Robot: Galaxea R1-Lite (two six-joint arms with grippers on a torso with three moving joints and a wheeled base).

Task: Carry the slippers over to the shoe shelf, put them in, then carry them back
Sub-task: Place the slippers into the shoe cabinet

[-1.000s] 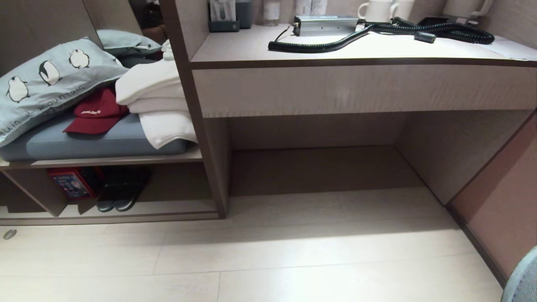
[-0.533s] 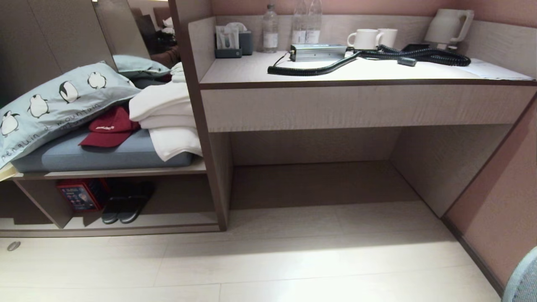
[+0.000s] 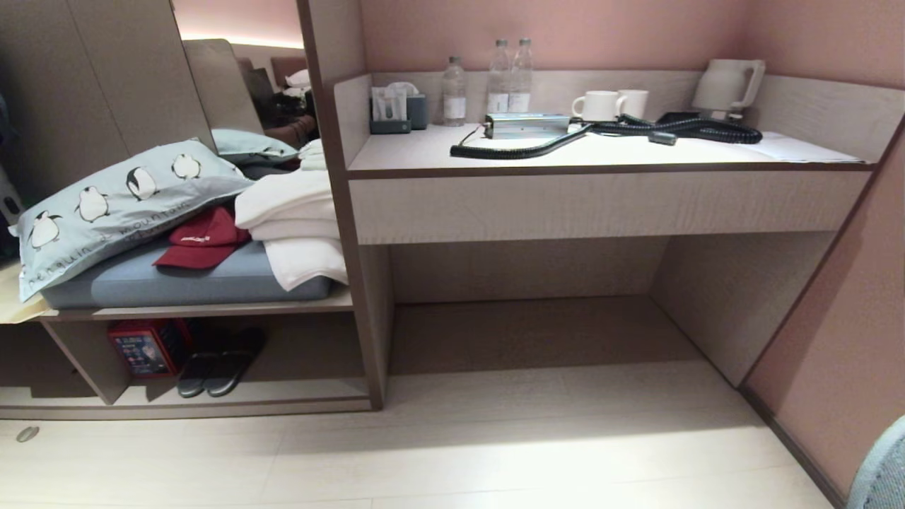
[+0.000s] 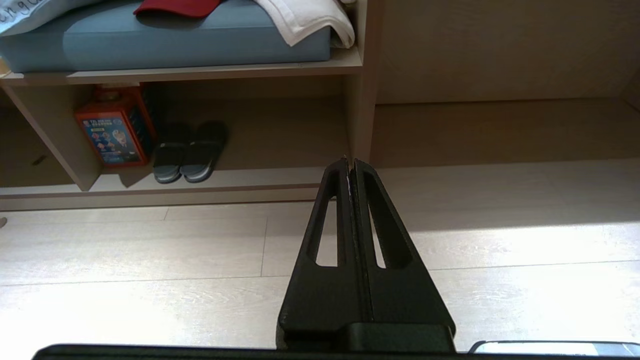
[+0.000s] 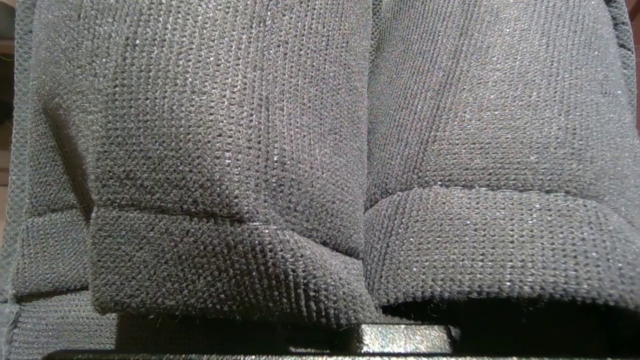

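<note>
Grey knitted fabric of the slippers [image 5: 320, 150] fills the right wrist view, two strap bands side by side, pressed close to the camera. It hides my right gripper's fingers, and the gripper is shut on the slippers. A grey-blue fabric edge [image 3: 880, 466] shows in the bottom right corner of the head view. The shoe shelf [image 3: 297, 392] is the low cubby at the lower left, with a pale base board [image 4: 260, 177]. My left gripper [image 4: 350, 161] is shut and empty, hanging over the floor and pointing at the divider panel.
A near-black pair of slippers [image 3: 219, 364] and a red box [image 3: 145, 348] stand in the cubby. Above it lie a cushion, a penguin pillow, a red cap [image 3: 201, 239] and white towels. The desk [image 3: 601, 152] holds bottles, mugs, a kettle and a coiled cable.
The head camera has tilted up, so the whole scene has slid down the picture and more of the desk top and wall shows. No object has moved.
</note>
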